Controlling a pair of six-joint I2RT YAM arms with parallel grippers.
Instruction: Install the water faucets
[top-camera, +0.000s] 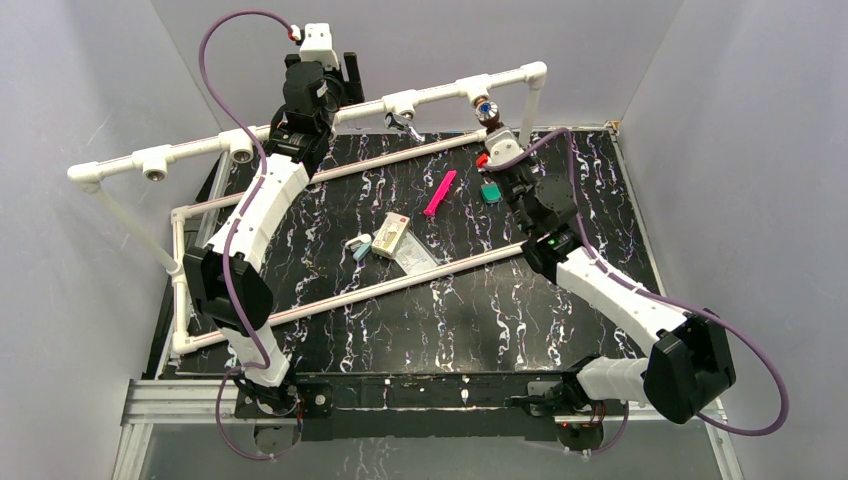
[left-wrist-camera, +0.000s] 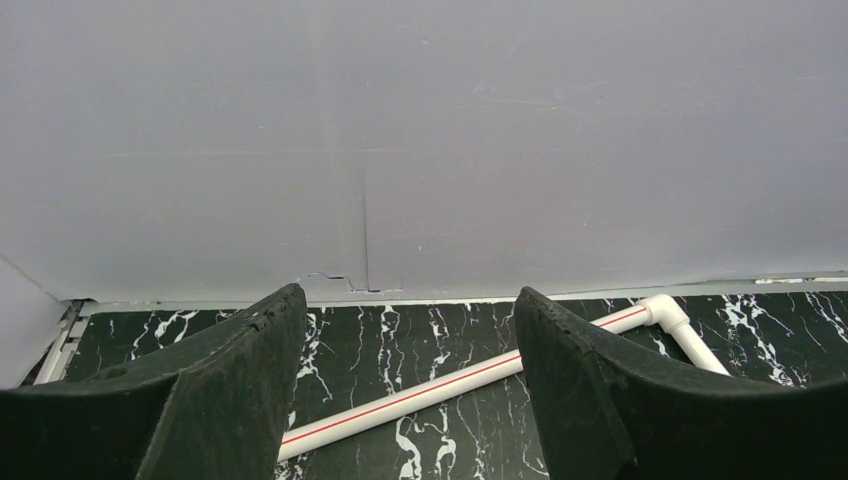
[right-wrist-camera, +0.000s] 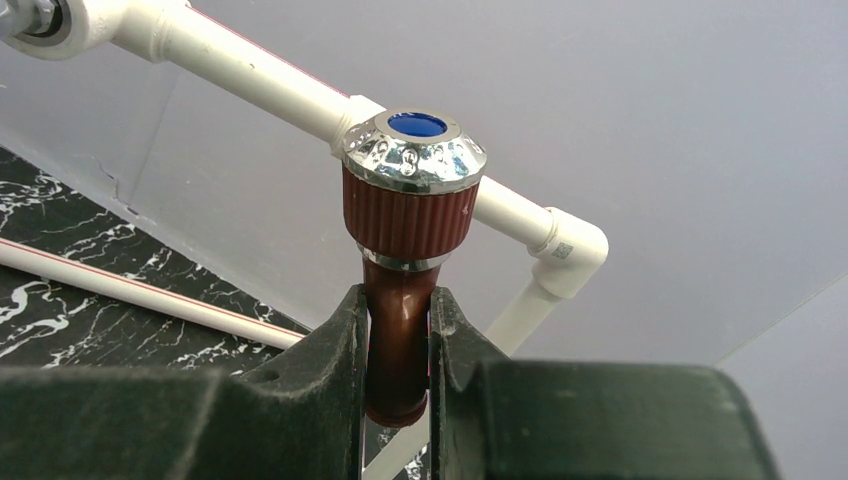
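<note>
Faucet (right-wrist-camera: 410, 210), reddish-brown, is looking rigid, light, slick; right tool (right-wrist-camera: 398, 310) is clamping its bent spout below the ribbed collar, left tool (left-wrist-camera: 408, 295) gaping empty.

The left arm (top-camera: 262, 205) folds at the elbow and reaches far toward the back wall. The left tool (left-wrist-camera: 405, 300) is lifted off the surface, its jaws spread wide with nothing between them. The right arm (top-camera: 612, 292) stretches diagonally to the back left, and the right tool (right-wrist-camera: 398, 305) is pinched tight on the reddish-brown faucet (right-wrist-camera: 410, 215).
</note>
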